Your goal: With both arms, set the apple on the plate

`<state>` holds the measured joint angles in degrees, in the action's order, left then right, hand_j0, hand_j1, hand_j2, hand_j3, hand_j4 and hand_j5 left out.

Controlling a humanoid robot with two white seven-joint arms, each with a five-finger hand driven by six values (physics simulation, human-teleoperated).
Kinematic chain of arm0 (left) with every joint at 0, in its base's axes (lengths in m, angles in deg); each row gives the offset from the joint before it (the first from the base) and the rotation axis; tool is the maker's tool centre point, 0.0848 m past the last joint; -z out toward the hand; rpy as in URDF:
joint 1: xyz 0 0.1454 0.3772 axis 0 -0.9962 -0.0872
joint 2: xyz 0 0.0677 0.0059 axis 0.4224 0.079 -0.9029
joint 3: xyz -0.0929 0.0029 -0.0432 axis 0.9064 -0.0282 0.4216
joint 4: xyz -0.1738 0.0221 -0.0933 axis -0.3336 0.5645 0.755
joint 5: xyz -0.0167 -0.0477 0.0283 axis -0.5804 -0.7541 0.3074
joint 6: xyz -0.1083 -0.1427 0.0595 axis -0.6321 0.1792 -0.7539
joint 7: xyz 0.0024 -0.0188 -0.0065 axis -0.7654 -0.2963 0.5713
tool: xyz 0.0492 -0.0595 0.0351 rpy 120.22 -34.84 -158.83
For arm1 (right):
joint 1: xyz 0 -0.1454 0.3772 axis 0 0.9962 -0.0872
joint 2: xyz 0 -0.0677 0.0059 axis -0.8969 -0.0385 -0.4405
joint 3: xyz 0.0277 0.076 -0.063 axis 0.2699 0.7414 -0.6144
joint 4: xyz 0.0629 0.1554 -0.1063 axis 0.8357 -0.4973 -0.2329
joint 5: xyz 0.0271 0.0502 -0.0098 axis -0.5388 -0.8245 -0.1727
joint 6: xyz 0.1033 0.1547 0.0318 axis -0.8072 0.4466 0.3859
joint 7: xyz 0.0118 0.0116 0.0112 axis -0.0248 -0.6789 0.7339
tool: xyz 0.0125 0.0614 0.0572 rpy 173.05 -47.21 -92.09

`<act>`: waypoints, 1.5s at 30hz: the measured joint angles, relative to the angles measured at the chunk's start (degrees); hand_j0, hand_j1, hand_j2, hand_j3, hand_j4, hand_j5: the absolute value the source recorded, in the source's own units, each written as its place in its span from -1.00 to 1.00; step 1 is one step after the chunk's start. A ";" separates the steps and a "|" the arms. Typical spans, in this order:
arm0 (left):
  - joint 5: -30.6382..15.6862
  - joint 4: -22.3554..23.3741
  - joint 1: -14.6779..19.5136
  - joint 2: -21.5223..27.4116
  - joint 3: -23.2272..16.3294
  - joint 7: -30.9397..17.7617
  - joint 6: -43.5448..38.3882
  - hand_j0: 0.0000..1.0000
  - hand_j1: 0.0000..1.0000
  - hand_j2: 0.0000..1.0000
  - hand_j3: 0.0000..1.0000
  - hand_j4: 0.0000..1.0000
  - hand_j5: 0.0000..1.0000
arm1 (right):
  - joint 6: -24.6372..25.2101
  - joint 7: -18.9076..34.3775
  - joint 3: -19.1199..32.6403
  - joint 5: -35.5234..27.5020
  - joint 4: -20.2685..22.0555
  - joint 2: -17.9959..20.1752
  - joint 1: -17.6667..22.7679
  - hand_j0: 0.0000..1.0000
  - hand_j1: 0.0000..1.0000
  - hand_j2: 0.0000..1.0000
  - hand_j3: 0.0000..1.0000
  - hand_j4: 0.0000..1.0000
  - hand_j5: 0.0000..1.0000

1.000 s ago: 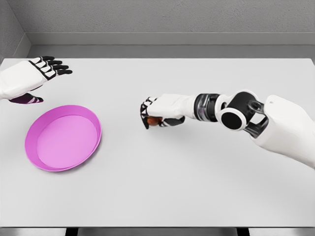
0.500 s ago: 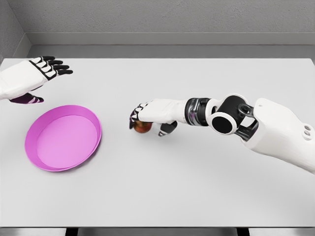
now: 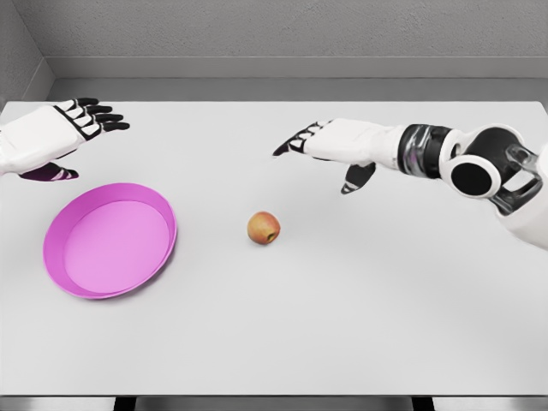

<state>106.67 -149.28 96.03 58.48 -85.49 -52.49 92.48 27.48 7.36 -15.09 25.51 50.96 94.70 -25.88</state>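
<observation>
Two hands spread-fingered and empty, left (image 3: 62, 128) near the table's (image 3: 342, 325) far left corner, right (image 3: 330, 141) raised mid-table, apple (image 3: 264, 228) loose right of plate (image 3: 158, 205): handover stage, left-hand pickup likely next.

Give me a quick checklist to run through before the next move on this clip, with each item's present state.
1. Apple lies free on the table, held by nobody: ok.
2. Apple on the plate: not ok, it lies to the plate's right, apart from it.
3. Plate holds nothing: ok.
4. Right hand open, above and behind the apple: ok.
5. Left hand open, behind the plate, holding nothing: ok.
6. Apple at rest, not rolling: cannot tell.
</observation>
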 measured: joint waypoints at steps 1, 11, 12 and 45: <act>0.01 -0.71 0.02 -0.03 -0.33 -0.02 0.00 1.00 1.00 1.00 1.00 1.00 1.00 | -1.50 0.01 2.50 -0.04 0.00 2.00 2.89 1.00 1.00 1.00 1.00 1.00 1.00; -0.38 -15.21 9.38 -4.08 -9.53 -7.32 0.03 1.00 1.00 1.00 1.00 1.00 1.00 | -15.96 -0.01 26.90 -0.72 -0.42 13.19 17.85 1.00 1.00 1.00 1.00 1.00 1.00; -0.81 -15.55 10.81 -5.26 -11.49 -8.12 0.01 1.00 1.00 1.00 1.00 1.00 1.00 | -16.24 0.00 27.36 -0.73 -0.39 13.33 17.76 1.00 1.00 1.00 1.00 1.00 1.00; 2.95 -3.36 20.74 -23.87 -28.90 -21.78 0.09 1.00 1.00 1.00 1.00 1.00 1.00 | -16.58 0.00 29.65 -0.79 -2.74 13.36 21.45 1.00 1.00 1.00 1.00 1.00 1.00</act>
<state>109.62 -152.64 116.78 34.61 -114.39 -74.27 92.57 10.89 7.36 14.55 24.72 48.22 108.06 -4.43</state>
